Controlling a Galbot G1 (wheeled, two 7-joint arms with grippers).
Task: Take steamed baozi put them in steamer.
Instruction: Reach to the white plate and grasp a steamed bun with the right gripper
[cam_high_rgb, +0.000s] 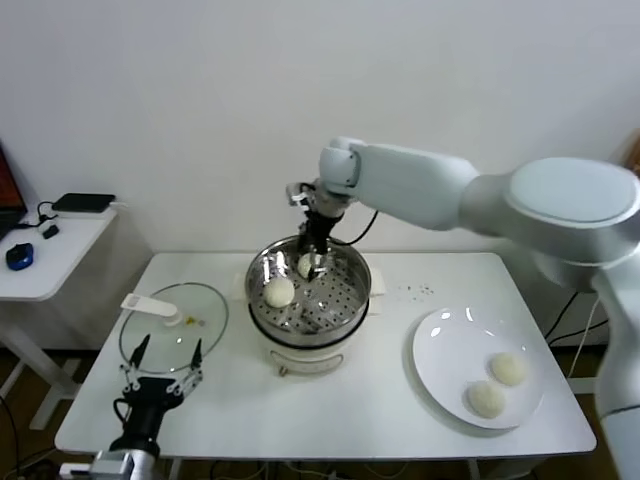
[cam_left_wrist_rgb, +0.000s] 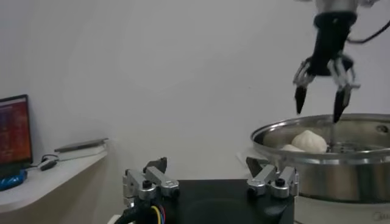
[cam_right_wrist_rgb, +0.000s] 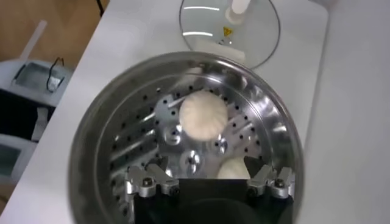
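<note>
The steel steamer (cam_high_rgb: 352, 283) stands mid-table on its white base. Two white baozi lie on its perforated floor, one at the left (cam_high_rgb: 279, 292) and one toward the back (cam_high_rgb: 305, 265). My right gripper (cam_high_rgb: 316, 262) hangs open and empty just above the back one. In the right wrist view the gripper (cam_right_wrist_rgb: 206, 165) sits over the steamer floor, with one baozi (cam_right_wrist_rgb: 203, 115) ahead and the other (cam_right_wrist_rgb: 231, 169) below, by one finger. Two more baozi (cam_high_rgb: 508, 368) (cam_high_rgb: 486, 399) lie on the white plate (cam_high_rgb: 450, 345). My left gripper (cam_high_rgb: 165, 362) is open and parked at the front left.
A flat glass lid (cam_high_rgb: 175, 322) with a white handle lies left of the steamer, just beyond my left gripper. A white side table (cam_high_rgb: 50, 250) with dark devices stands at the far left. The left wrist view shows the right gripper (cam_left_wrist_rgb: 318, 102) above the steamer rim (cam_left_wrist_rgb: 341, 176).
</note>
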